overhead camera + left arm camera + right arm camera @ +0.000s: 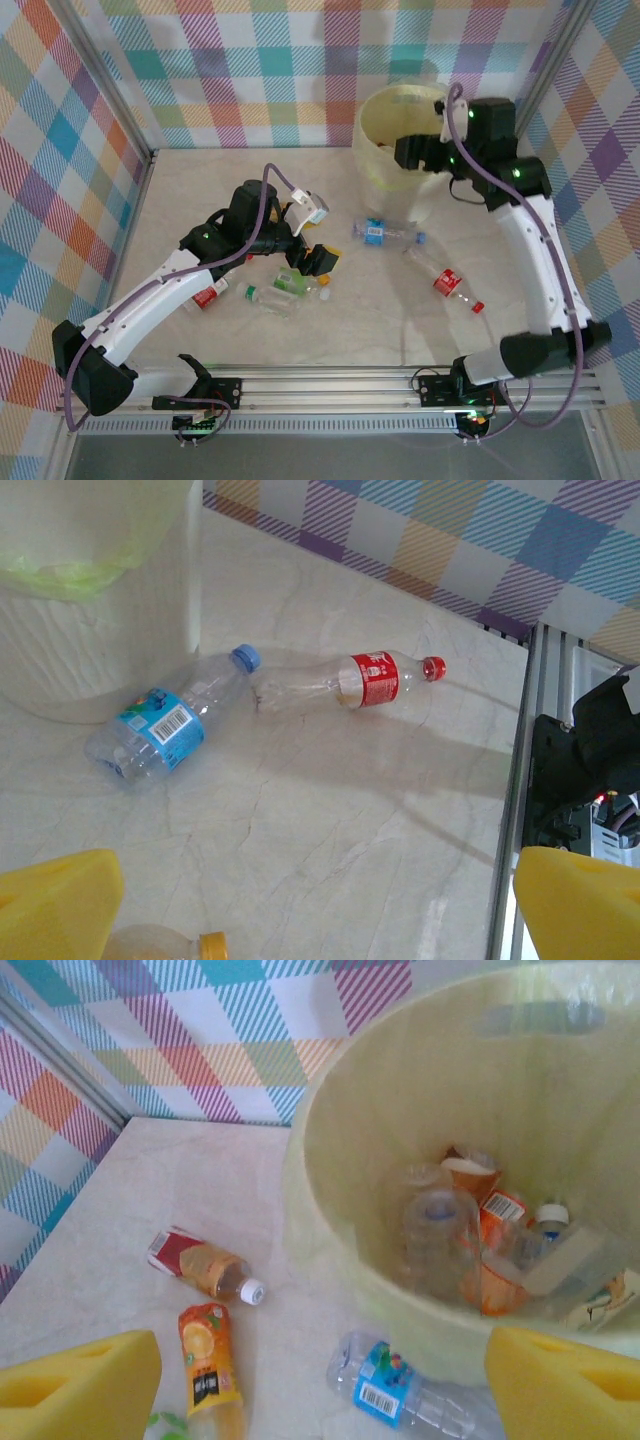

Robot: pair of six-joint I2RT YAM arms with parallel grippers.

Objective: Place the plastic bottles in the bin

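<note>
The bin point(382, 125) stands at the back right, and several plastic bottles point(436, 1236) lie inside it point(330, 1140). My right gripper point(414, 152) hangs open over the bin's near rim, nothing between its yellow pads point(565, 1380). On the table lie a blue-label bottle point(385, 233) point(160, 728) point(400, 1385), a red-label bottle point(447, 282) point(350, 683), a green-label one point(291, 284), a clear one point(268, 298) and a red one point(207, 296). My left gripper point(318, 258) point(318, 905) is open well above the table. An orange-capped bottle point(165, 945) pokes in by its left pad.
Checkered walls close the back and both sides. A metal rail point(350, 385) point(520, 780) runs along the near edge. Two more bottles, a red-and-orange one point(203, 1265) and an orange-label one point(210, 1360), lie left of the bin. Bare table lies between the bottles and the rail.
</note>
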